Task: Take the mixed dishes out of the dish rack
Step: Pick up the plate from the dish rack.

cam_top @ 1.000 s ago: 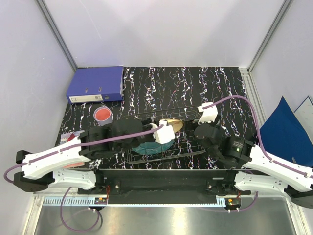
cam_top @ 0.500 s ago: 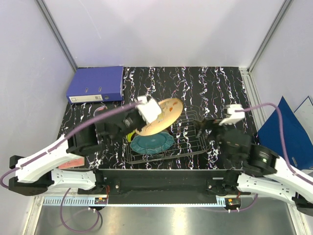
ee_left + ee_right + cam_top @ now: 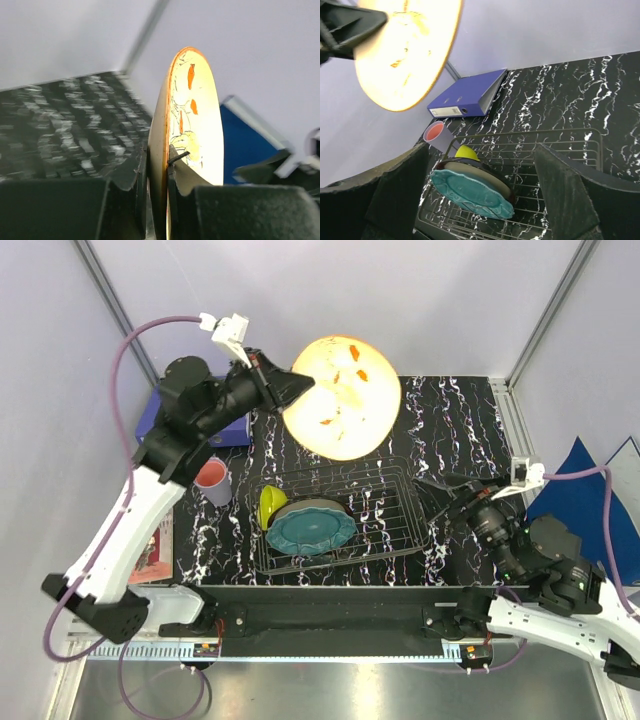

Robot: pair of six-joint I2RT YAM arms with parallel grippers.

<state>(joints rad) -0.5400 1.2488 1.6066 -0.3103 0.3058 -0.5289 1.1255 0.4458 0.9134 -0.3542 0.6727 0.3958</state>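
Left end effector (image 3: 293, 386) clamped on round cream orange-flecked plate (image 3: 345, 400) — edge-up, high over wire dish rack (image 3: 400, 512) far rim | right end effector (image 3: 447, 498) gaping, empty — teal scalloped plate (image 3: 312, 530) racked to its left

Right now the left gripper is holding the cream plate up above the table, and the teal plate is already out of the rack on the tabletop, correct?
Not quite. The left gripper does hold the cream plate up above the table, but the teal plate lies inside the dish rack, not on the table. The top external view shows it.
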